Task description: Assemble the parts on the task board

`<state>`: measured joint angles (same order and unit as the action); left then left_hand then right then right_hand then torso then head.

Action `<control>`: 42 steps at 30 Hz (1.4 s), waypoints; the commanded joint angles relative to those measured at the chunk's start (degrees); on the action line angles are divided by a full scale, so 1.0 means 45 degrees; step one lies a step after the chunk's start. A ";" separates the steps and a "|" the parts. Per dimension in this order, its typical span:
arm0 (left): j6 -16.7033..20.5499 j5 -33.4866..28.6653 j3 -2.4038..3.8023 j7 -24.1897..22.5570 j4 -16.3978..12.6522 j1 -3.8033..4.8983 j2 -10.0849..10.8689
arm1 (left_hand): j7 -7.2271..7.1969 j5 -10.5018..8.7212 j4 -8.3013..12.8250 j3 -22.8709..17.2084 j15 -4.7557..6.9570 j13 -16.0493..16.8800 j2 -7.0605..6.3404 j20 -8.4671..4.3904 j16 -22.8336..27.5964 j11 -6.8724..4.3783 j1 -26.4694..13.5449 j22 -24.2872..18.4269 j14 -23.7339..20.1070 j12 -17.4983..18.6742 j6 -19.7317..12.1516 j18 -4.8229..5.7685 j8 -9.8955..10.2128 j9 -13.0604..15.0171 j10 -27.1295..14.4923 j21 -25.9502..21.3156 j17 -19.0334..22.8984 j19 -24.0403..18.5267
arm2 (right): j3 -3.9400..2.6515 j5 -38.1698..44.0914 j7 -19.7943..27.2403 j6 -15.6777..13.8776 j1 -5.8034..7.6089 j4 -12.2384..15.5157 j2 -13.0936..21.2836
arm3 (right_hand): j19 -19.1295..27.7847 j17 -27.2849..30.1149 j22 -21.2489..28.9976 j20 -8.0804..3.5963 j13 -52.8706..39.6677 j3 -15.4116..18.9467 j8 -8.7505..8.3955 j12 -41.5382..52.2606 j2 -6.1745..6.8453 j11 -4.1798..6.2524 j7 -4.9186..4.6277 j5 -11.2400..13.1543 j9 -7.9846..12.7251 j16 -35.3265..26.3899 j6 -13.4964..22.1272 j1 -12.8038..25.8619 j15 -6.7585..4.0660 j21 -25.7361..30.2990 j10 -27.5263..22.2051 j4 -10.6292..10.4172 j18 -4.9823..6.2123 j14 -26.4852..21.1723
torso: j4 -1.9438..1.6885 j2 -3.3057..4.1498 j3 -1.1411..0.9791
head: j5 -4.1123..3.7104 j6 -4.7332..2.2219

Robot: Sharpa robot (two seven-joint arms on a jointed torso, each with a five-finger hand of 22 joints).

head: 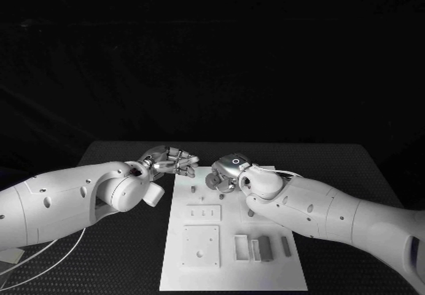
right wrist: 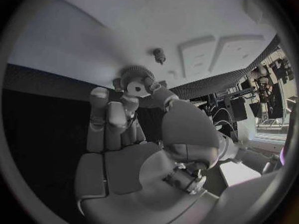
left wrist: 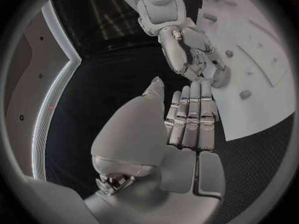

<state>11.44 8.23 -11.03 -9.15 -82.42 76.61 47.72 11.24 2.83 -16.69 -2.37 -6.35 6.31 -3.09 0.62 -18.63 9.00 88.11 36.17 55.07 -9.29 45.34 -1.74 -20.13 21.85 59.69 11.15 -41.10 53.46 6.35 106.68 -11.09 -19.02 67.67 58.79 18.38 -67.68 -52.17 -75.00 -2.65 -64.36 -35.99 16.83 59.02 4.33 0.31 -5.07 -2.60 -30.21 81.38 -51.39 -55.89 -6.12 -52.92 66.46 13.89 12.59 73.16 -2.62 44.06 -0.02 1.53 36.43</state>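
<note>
L hand [head: 170, 161] is at the far left edge of the board [head: 266, 276]. It holds nothing. Its fingers [left wrist: 190, 114] lie straight and side by side, thumb off to one side.

Board is the white plate in the middle of the table [head: 106, 264]. Near part has a square plate [head: 201, 245] w/ a hole. Right of it are a pale block [head: 242, 246] and two grey bars [head: 264, 250], lying flat & loose. They look not put in yet. Far part has a small peg [head: 222, 197] standing up.

R hand [head: 224, 174] is over the far end of the board, close to L hand but not touching it. It pinches a round gear [right wrist: 138, 82] w/ teeth at its fingertips. The peg [right wrist: 159, 55] is just on the near side of the gear, w/ a gap between.

My guess: job is early. Gear is picked up but not on a peg. Next it prob. gets let go on the board, beside that peg. Bars & block still to do.
</note>
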 commanded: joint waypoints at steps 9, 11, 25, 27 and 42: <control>-0.0061 -0.0009 0.0014 -0.0091 -0.0038 0.0034 -0.0028 | 0.0037 0.0024 0.0009 -0.0104 -0.0011 0.0019 -0.0014 0.0011 0.0055 0.0017 -0.0092 0.0022 0.0087 0.0051 0.0007 -0.0227 0.0041 -0.0012 0.0091 -0.0057 -0.0025 0.0114 | 0.0032 -0.0176 0.0085 0.0132 -0.0047 -0.0023 -0.0050 | -0.0026 0.0027 -0.0085 -0.0052 0.0033 0.0007 -0.0159 -0.0075 0.0139 -0.0065 -0.0314 -0.0064 0.0062 -0.0098 -0.0629 -0.0163 -0.0019 0.0035 0.0037 -0.0060 0.0537 0.0007 | 0.0022 -0.0005 -0.0002 | 0.0030 0.0019; -0.0066 -0.0009 0.0014 -0.0086 -0.0040 0.0034 -0.0026 | 0.0036 0.0025 0.0009 -0.0105 -0.0011 0.0019 -0.0014 0.0011 0.0056 0.0017 -0.0093 0.0023 0.0087 0.0051 0.0006 -0.0227 0.0042 -0.0012 0.0091 -0.0058 -0.0027 0.0114 | 0.0032 -0.0224 0.0066 0.0068 -0.0046 -0.0018 -0.0046 | -0.0040 0.0028 -0.0081 -0.0055 0.0041 0.0015 -0.0430 -0.0082 0.0284 -0.0174 -0.0434 -0.0064 0.0177 -0.0107 -0.0163 -0.0170 0.0077 0.0056 0.0018 -0.0060 0.0537 0.0006 | 0.0025 -0.0005 -0.0003 | 0.0033 0.0022; -0.0036 -0.0009 0.0014 -0.0100 -0.0033 0.0034 0.0036 | 0.0037 0.0025 0.0017 -0.0110 -0.0010 0.0021 -0.0029 0.0008 0.0067 0.0018 -0.0082 0.0025 0.0089 0.0058 0.0003 -0.0228 0.0045 -0.0014 0.0088 -0.0063 -0.0038 0.0113 | 0.0027 -0.0335 -0.0048 -0.0551 -0.0042 0.0494 0.0401 | -0.0132 -0.0012 -0.0069 -0.0035 0.0048 -0.0161 -0.1023 -0.0038 0.1382 -0.0576 -0.0849 -0.0065 0.0476 -0.0090 0.0880 -0.0127 0.0469 0.0158 -0.0195 -0.0796 0.0537 -0.0048 | 0.0049 -0.0008 -0.0022 | 0.0074 0.0029; -0.0011 -0.0009 0.0014 -0.0099 -0.0038 0.0034 0.0059 | 0.0037 0.0025 0.0019 -0.0112 -0.0010 0.0021 -0.0031 0.0008 0.0069 0.0018 -0.0079 0.0025 0.0089 0.0060 0.0003 -0.0229 0.0045 -0.0014 0.0087 -0.0064 -0.0039 0.0113 | 0.0021 -0.0336 -0.0070 -0.0632 -0.0036 0.0676 0.0529 | -0.0138 -0.0014 -0.0071 -0.0037 0.0049 -0.0172 -0.1015 -0.0031 0.1383 -0.0576 -0.0848 -0.0065 0.0474 -0.0088 0.0869 -0.0140 0.0470 0.0158 -0.0196 -0.0819 0.0537 -0.0048 | 0.0068 -0.0011 -0.0031 | 0.0084 0.0016; -0.0481 0.0008 0.0009 -0.0575 0.0179 0.0031 0.0094 | -0.0057 0.0025 0.0033 -0.0141 -0.0016 0.0043 -0.0062 0.0014 0.0115 -0.0007 0.0019 0.0029 0.0079 0.0044 0.0067 -0.0224 0.0010 -0.0001 0.0152 -0.0092 -0.0074 0.0092 | -0.0793 -0.2110 0.1794 -0.1850 0.0420 0.2873 0.2726 | -0.0186 -0.0024 -0.0134 -0.0091 0.0068 -0.0214 -0.0811 0.0080 0.1548 -0.0491 -0.0757 -0.0064 0.0405 -0.0047 0.0550 -0.0669 0.0394 0.0136 -0.0127 -0.0641 0.0537 0.0025 | 0.0211 -0.0074 -0.0136 | 0.0141 -0.0124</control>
<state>11.19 8.22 -11.04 -9.56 -81.70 76.62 48.31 11.14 2.83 -16.48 -2.73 -6.35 6.47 -3.09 0.62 -18.37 8.99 88.12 36.22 55.07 -9.30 45.45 -1.70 -20.13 21.86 59.99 10.92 -41.40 53.46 2.97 102.16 -8.90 -24.39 69.14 70.93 29.99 -68.22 -52.24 -75.00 -2.76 -64.13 -36.94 12.97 59.19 11.45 -1.84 -8.44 -2.66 -28.34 81.15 -48.57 -58.56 -4.47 -52.47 65.74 10.77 12.38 72.95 -2.02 43.84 -0.40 2.01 35.94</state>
